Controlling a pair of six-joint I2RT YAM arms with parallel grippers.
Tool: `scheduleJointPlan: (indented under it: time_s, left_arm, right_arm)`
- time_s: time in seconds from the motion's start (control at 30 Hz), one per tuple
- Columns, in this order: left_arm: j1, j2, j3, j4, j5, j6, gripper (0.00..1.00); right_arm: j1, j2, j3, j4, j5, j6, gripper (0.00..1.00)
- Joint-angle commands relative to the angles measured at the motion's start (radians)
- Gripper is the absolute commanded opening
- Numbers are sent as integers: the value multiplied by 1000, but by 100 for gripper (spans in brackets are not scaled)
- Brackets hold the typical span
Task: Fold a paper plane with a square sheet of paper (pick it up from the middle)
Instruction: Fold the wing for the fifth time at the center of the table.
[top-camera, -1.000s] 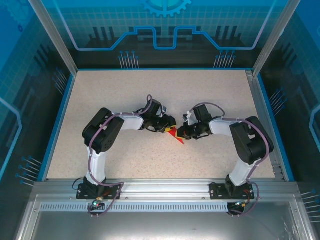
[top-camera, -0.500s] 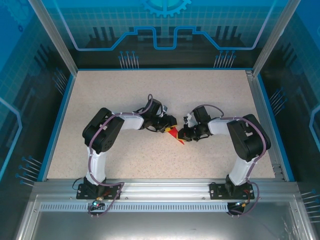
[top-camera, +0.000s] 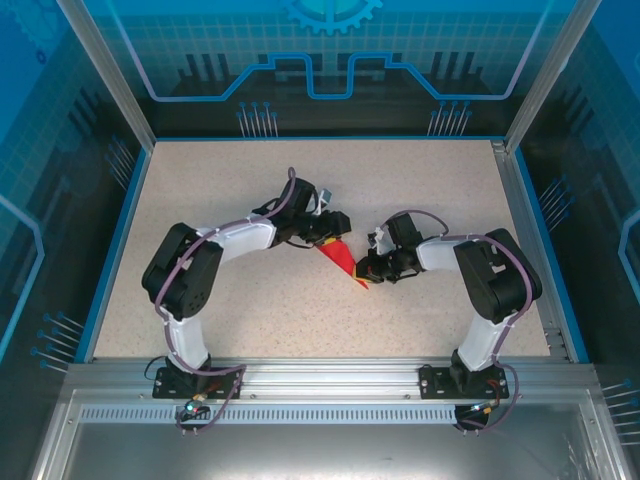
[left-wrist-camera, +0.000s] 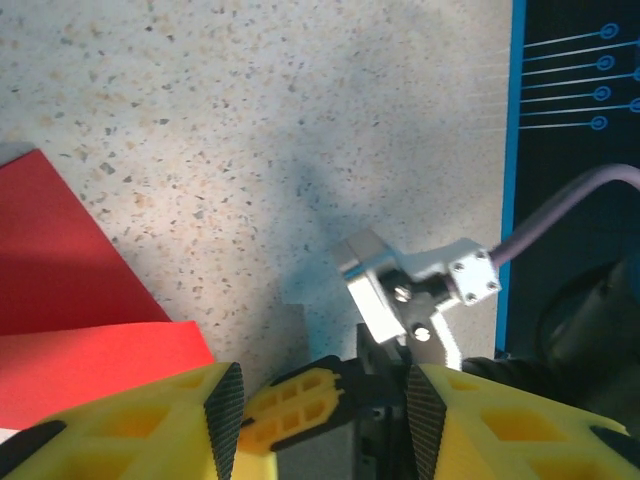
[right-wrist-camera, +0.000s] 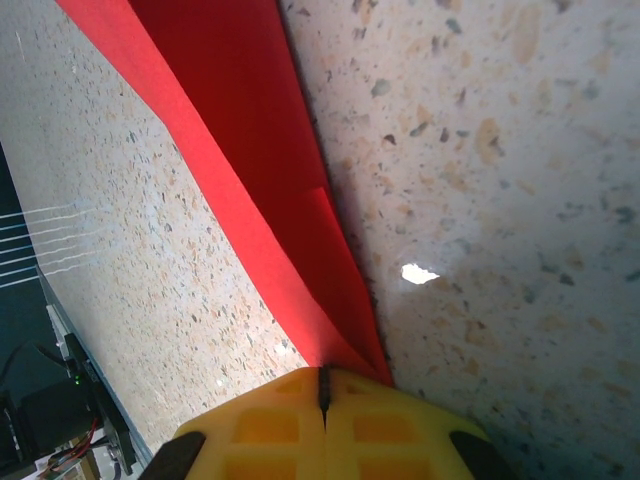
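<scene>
Bright red paper plane; beige table speckled dark and tan; left tool and right tool have yellow fingers.

Bright, even overhead light; soft shadows; focus sharp.

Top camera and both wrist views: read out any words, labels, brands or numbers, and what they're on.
No readable text in these views.
Blue printed back panel: only a gear outline and circuit lines, no letters.
Folded bright red paper and speckled beige tabletop: blank.
</scene>
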Motion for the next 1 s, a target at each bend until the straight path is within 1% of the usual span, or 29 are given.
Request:
scheduleJointPlan:
  time_s: [0.0,0.17,0.27,0.5,0.8,0.97]
  left_arm:
    - [-21,-43,-44,-22,-35,17,50]
    - [-50,-54,-113,53,-66,-23,49]
    - [-62,-30,-126,86,-72,-45,47]
    - [-85,51,-136,196,-69,-96,45]
    - [-88,112,-119,216,-65,-99,45]
    - [-88,87,-141,259,-56,-109,46]
  right_arm:
    - [15,59,-46,-77,112,13,0]
    - [15,65,-42,-82,114,16,0]
    - [14,69,-42,-83,121,21,0]
    - [15,80,-46,-84,132,28,0]
    - [15,83,-44,-97,141,31,0]
    - [14,83,-40,-112,147,27,0]
